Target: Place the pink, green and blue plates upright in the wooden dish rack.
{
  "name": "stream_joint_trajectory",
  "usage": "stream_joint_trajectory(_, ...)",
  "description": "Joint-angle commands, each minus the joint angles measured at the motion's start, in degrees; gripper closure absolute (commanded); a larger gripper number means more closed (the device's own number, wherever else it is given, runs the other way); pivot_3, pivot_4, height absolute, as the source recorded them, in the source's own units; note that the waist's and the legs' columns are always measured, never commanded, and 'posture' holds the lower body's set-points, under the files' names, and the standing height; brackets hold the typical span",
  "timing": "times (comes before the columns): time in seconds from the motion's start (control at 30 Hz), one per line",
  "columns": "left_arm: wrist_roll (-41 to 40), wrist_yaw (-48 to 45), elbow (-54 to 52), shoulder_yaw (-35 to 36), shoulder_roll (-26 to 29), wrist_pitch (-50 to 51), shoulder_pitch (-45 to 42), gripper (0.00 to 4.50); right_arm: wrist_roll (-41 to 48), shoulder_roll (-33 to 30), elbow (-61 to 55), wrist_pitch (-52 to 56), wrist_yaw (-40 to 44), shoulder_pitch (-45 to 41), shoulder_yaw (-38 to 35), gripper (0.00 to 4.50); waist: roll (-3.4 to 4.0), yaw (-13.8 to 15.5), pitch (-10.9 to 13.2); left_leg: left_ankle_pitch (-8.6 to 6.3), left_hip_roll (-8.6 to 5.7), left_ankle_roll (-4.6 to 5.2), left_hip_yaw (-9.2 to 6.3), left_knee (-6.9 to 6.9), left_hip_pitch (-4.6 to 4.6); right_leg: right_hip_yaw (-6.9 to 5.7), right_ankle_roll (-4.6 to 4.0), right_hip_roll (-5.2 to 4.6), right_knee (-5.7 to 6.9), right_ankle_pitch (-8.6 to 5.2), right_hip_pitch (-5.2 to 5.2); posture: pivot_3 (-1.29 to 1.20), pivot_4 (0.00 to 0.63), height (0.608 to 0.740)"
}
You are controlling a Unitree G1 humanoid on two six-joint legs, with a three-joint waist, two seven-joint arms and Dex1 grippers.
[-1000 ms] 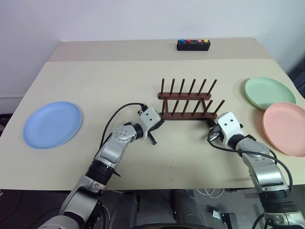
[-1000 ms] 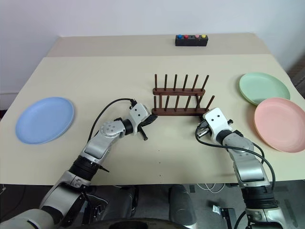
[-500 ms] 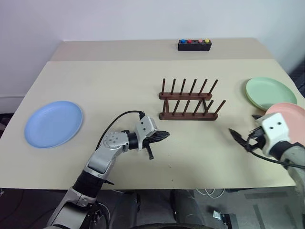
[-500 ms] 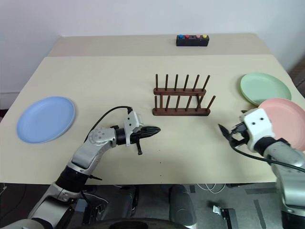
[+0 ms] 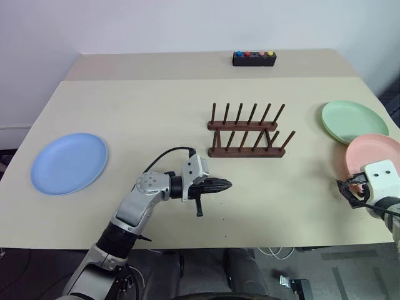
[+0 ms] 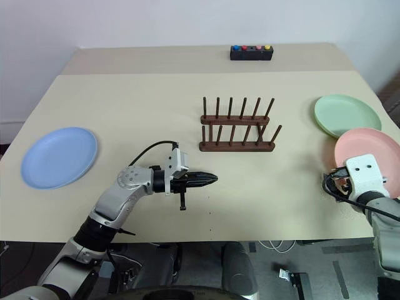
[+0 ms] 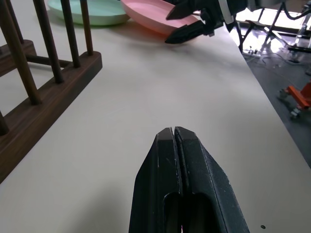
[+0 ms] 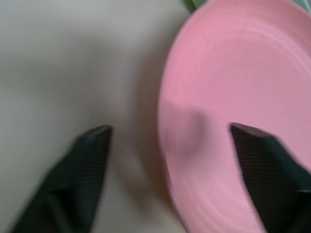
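Right gripper (image 8: 170, 141) is spread wide, holding nothing: one finger over the pink plate (image 8: 233, 77), the other over bare table (image 5: 156, 106), the rim between them. Left gripper (image 7: 175, 133) is pressed closed and empty, rack (image 5: 247, 134) beside its tips

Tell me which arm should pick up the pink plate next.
Right. The right tool is open and straddles the near rim of the pink plate. The left tool is shut, out over bare table in front of the wooden dish rack.
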Motion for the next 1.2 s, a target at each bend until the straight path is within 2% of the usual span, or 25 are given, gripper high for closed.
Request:
stream_joint_trajectory(0.03, -0.3, 0.7, -1.7, 0.7, -0.2, -1.1, 0.4, 4.5, -0.6, -0.3, 0.3, -1.5, -0.1, -0.9, 0.7, 2.9, 0.0, 0.0, 0.0, 0.0, 0.0, 0.0, 0.0, 0.0, 0.0, 0.0, 0.0, 0.0, 0.0, 0.0, 0.0, 0.0, 0.15, 0.74)
stream_joint_trajectory(0.13, -0.1, 1.3, -1.7, 0.7, -0.3, -1.4, 0.7, 4.5, -1.1, -0.6, 1.2, -1.8, -0.2, -1.7, 1.6, 4.43, 0.01, 0.0, 0.0, 0.0, 0.0, 0.0, 0.0, -0.01, 0.01, 0.0, 0.01, 0.0, 0.0, 0.0, 0.0, 0.0, 0.15, 0.74)
stream_joint_trajectory(0.53, 0.0, 0.4, 0.6, -0.3, -1.3, -3.0, -0.5, 4.5, -6.8, -3.5, -12.5, 1.2, -1.1, 3.6, -0.1, 4.43, 0.04, 0.1, 0.0, 0.0, 0.0, 0.0, 0.0, 0.0, -0.01, 0.0, 0.01, 0.0, 0.0, 0.0, -0.01, 0.0, 0.15, 0.74)
stream_joint_trajectory(0.77, 0.4, -0.2, 3.0, -0.4, -2.3, -4.5, -2.1, 4.5, -7.3, -8.7, -18.7, -4.4, 3.7, 2.9, -2.2, 4.43, 0.03, 0.0, 0.0, 0.0, 0.0, 0.0, 0.01, 0.0, -0.01, 0.0, 0.02, 0.0, -0.02, -0.01, -0.01, 0.0, 0.15, 0.74)
stream_joint_trajectory(0.87, 0.6, -0.2, 3.7, -0.3, -2.5, -5.1, -2.4, 4.5, -4.6, -9.7, -19.7, -7.6, 5.9, -1.7, -2.5, 4.43, 0.02, -0.1, 0.0, 0.0, 0.0, 0.0, 0.01, 0.0, -0.01, 0.0, 0.02, 0.01, -0.02, 0.0, -0.01, 0.0, 0.15, 0.74)
stream_joint_trajectory(0.97, 0.6, 0.4, 4.1, 0.4, -2.6, -5.8, -2.6, 4.5, 2.8, -8.2, -17.8, -11.4, 8.1, -13.9, -1.1, 4.43, 0.02, -0.4, 0.0, 0.0, 0.0, 0.0, 0.02, 0.02, 0.0, 0.0, 0.05, 0.0, -0.02, 0.02, 0.0, 0.0, 0.15, 0.74)
stream_joint_trajectory(1.07, 1.0, 1.6, 4.6, 1.2, -2.6, -6.5, -2.8, 4.5, 15.3, -4.4, -14.5, -7.3, 10.8, -25.8, -1.1, 4.43, -0.04, -0.2, 0.1, 0.0, 0.01, 0.0, 0.0, -0.03, 0.02, -0.02, 0.18, 0.01, 0.0, 0.1, 0.0, 0.0, 0.15, 0.74)
stream_joint_trajectory(1.2, 1.0, 2.5, 3.9, 1.7, -2.2, -6.5, -2.1, 4.5, 24.8, -3.5, -11.7, -4.4, 16.3, -31.5, 0.1, 4.43, -0.06, 0.5, 0.1, 0.0, 0.02, 0.0, -0.18, -0.05, -0.15, -0.17, 0.19, 0.0, -0.11, 0.1, -0.01, 0.0, 0.15, 0.74)
